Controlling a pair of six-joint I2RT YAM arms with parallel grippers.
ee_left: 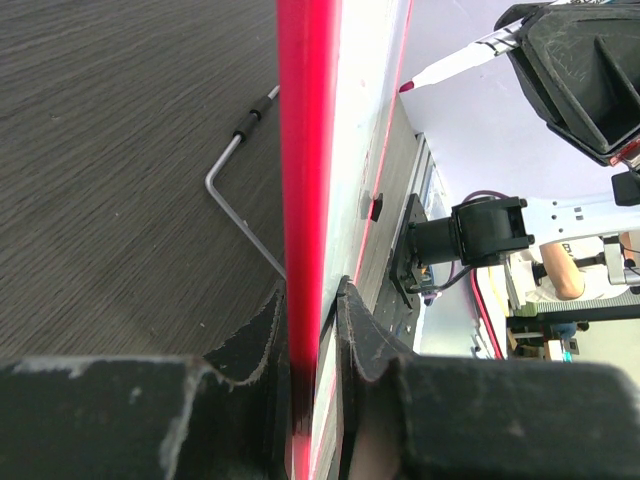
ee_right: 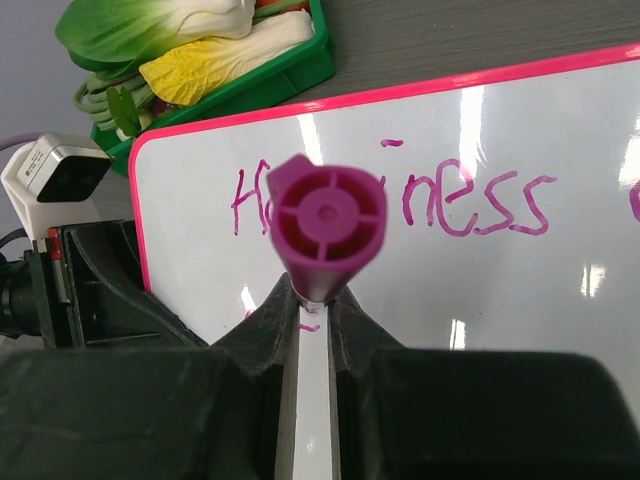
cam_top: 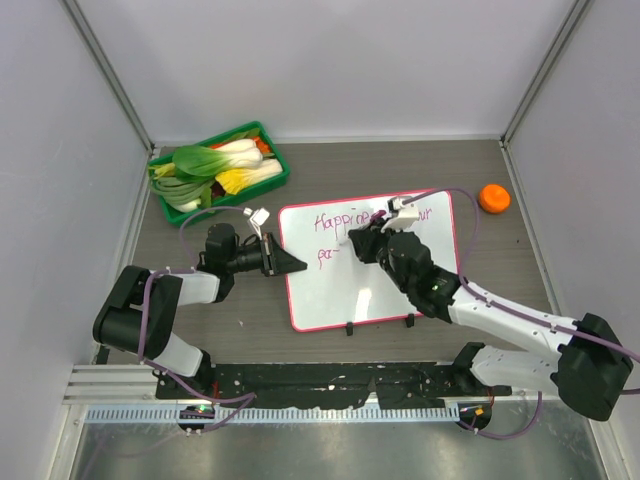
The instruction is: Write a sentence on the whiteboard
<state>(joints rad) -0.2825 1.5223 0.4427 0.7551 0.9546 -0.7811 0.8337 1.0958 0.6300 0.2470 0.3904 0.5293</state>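
Writing step: sentence (ee_right: 480,200) stood half-written on whiteboard (cam_top: 380,290); left gripper (ee_left: 310,300) clamped its left edge, right gripper (ee_right: 312,300) grasped marker (ee_right: 328,215) over it. Next probably needed: continue second line, whiteboard steadied.

- Top view: bright, even light is falling from above. The arms (cam_top: 500,315) are casting only soft, short shadows on the table (cam_top: 520,260).
- Wall (cam_top: 60,150) lines are leaning inward; wide-lens bending is showing at the edges.
- The whiteboard (cam_top: 400,290) is showing a bright glare patch here.
- Left wrist view: the whiteboard's near edge is blurring into saturated red. The left gripper (ee_left: 310,297) is sitting dark and soft at the bottom. Table grain is showing sharp, and the far wall is washing out pale.
- Right wrist view: small white glare patches are dotting the whiteboard. The sentence (ee_right: 480,200) is reading crisp, the marker (ee_right: 328,215) end is looking slightly soft, and the right gripper (ee_right: 312,295) is sinking into near-black.
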